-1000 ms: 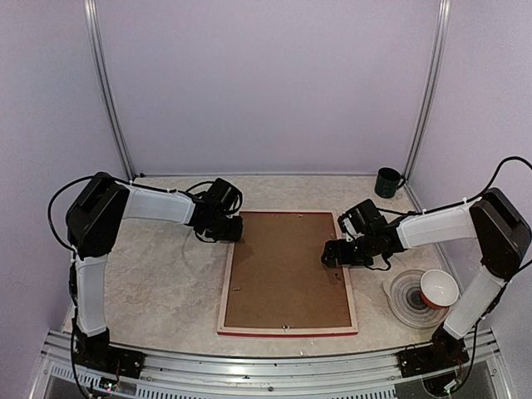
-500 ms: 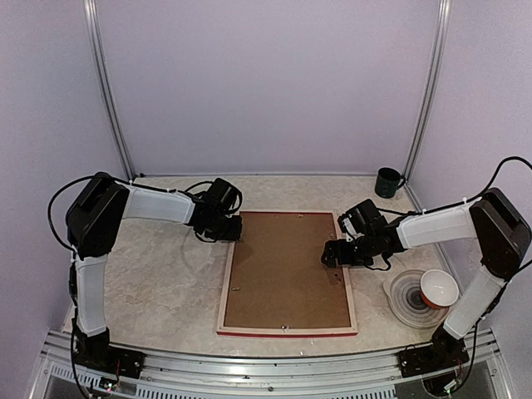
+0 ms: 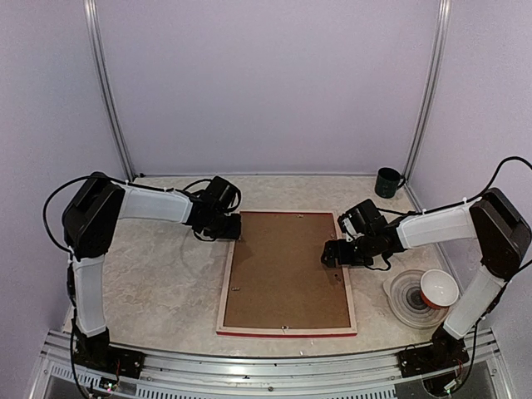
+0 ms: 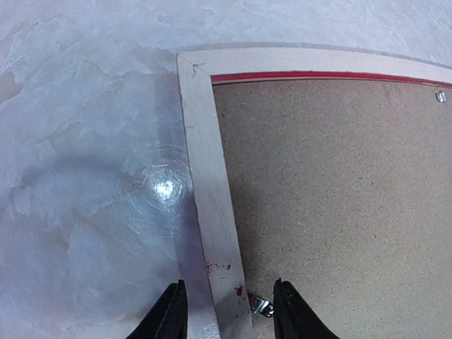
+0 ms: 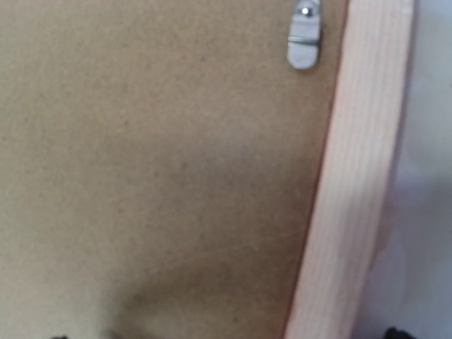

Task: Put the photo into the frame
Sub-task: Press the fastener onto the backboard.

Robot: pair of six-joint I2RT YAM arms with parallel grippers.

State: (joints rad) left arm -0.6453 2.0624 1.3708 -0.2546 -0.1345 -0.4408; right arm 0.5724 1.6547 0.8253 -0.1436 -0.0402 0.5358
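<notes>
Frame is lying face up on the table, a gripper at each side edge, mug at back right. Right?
Face down, not up: the top external view shows the frame lying with its pale wood back and brown backing board upward. The left gripper and right gripper are at its side edges, the mug at back right.

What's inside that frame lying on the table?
A brown backing board fills the frame, with small metal clips at its edge. Any photo under the board is hidden.
</notes>
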